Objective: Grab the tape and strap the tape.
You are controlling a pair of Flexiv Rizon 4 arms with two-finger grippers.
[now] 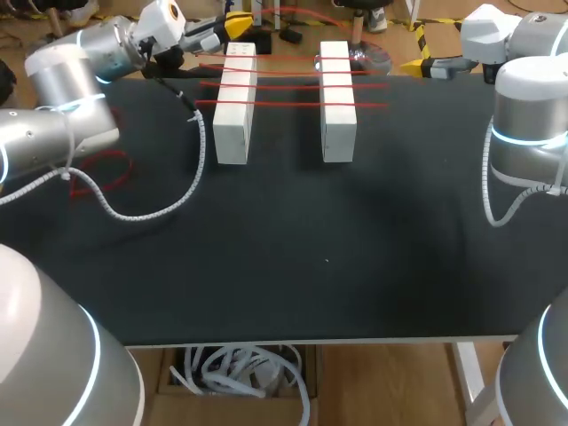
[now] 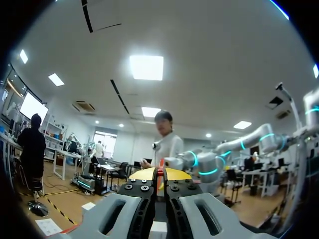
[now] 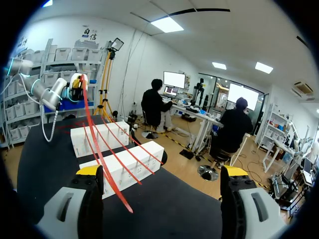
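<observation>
- Evidently mid-strapping: the left gripper [image 2: 160,174] pinches the red tape [image 1: 293,85], whose strands cross two white blocks [image 1: 235,102] just beside it.
- Meanwhile the right gripper [image 3: 159,172] is spread and empty; the next pass probably needs steady tension.

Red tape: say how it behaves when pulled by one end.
Probably floppy: the red tape looks thin, straight only where stretched over the white blocks. Likely light, so it would trail behind the left gripper. Hard pulls might shift a block.

Two white blocks [image 1: 235,102] (side by side), red tape [image 1: 288,85] stretched across both, left gripper [image 1: 235,24] nearby
</observation>
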